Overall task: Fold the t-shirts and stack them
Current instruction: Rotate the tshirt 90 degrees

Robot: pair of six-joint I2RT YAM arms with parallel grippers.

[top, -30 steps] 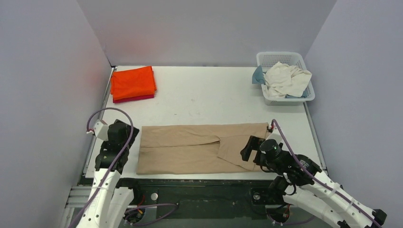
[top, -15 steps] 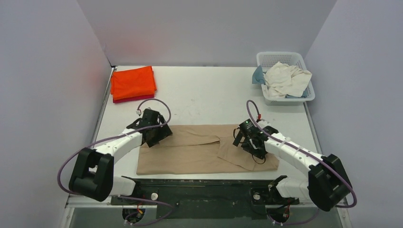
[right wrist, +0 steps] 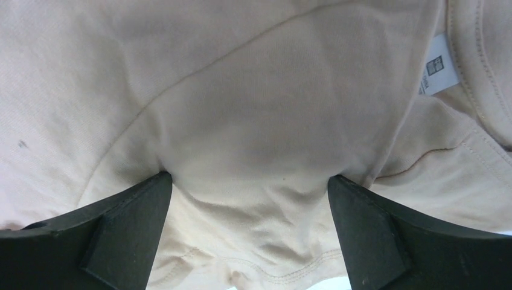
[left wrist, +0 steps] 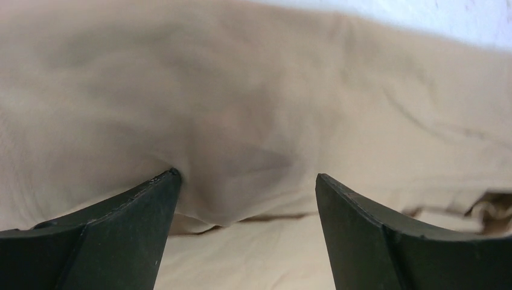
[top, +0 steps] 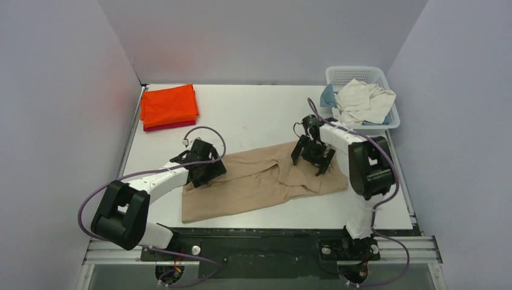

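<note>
Pressing down on the tan t-shirt [top: 259, 181], the left gripper [left wrist: 244, 178] and right gripper [right wrist: 247, 178] stand wide open, pinching nothing. Soft cloth bulges up between each pair of fingers, probably as they slide and turn the shirt on the table.

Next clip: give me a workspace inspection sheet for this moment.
surface: white table.
job's things: tan t-shirt folded lengthwise, lying askew; orange t-shirt folded atop dark red t-shirt, far left; cream t-shirt and blue t-shirt crumpled in white basket, far right.
clutter: nothing seen.
tools: left tool and right tool open, tips pressed on tan t-shirt.
cables: purple cables loop above both arms.
surroundings: plain walls on three sides.
</note>
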